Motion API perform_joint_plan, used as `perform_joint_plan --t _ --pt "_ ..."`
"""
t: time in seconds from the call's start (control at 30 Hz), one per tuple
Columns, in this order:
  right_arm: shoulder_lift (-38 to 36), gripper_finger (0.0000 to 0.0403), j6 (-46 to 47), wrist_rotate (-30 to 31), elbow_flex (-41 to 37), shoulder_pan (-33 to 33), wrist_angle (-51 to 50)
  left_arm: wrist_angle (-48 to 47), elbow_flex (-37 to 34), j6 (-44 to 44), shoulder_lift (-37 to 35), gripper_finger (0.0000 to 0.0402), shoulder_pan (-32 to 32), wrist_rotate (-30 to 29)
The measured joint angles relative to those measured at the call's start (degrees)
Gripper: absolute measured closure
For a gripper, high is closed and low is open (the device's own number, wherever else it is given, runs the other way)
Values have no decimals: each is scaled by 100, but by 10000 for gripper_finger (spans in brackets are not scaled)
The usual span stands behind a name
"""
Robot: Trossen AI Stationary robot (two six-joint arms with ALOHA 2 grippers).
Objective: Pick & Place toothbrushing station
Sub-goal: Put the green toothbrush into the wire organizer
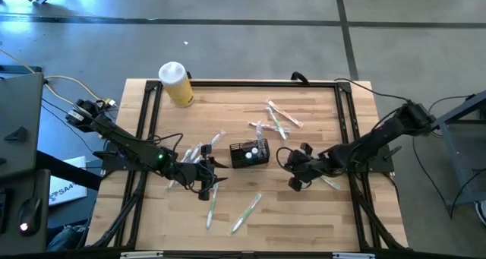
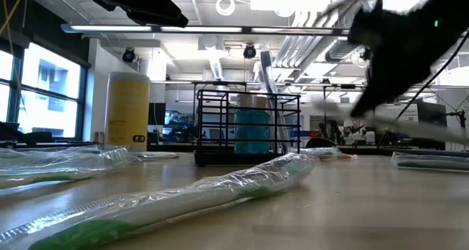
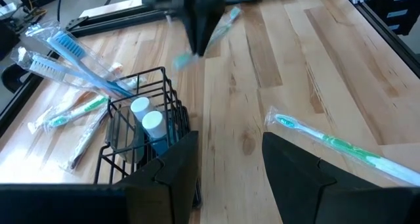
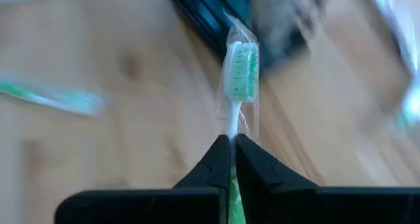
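The toothbrushing station, a black mesh caddy (image 1: pixel 249 154) holding tubes, stands upright at mid-table. It also shows in the left wrist view (image 3: pixel 141 135) and the low view (image 2: pixel 245 125). My right gripper (image 1: pixel 295 181) is just right of the caddy, shut on a wrapped green-bristled toothbrush (image 4: pixel 240 66). On the caddy's left, my left gripper (image 3: pixel 230 165) is open with nothing between its fingers. It points past the caddy's side toward the right gripper. My right gripper pinches the wrapped toothbrush at its neck (image 4: pixel 233 127), just below the head, between its two fingertips. The brush lies along the fingers, its head sticking out beyond them, bristles toward the camera. The head is off the table. The fingers partly hide the handle.
Several wrapped toothbrushes lie loose on the table: far right of the caddy (image 1: pixel 277 118), by the left gripper (image 1: pixel 199 150) and near the front edge (image 1: pixel 247 212). A yellow cylinder with a white lid (image 1: pixel 176 84) stands at the far left. A black frame rail (image 1: pixel 345 130) borders the table.
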Motion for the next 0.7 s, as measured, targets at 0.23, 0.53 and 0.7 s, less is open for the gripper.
perform_joint_plan --t 0.23,0.53,0.7 --pt "-292 399 -1274 1293 506 709 545 0 0 0 0 239 0 20" --pt "-264 401 -4328 2118 342 840 3765 2 0 0 0 239 0 17" --pt "-263 402 -5292 711 -174 377 5669 2 0 0 0 239 0 17"
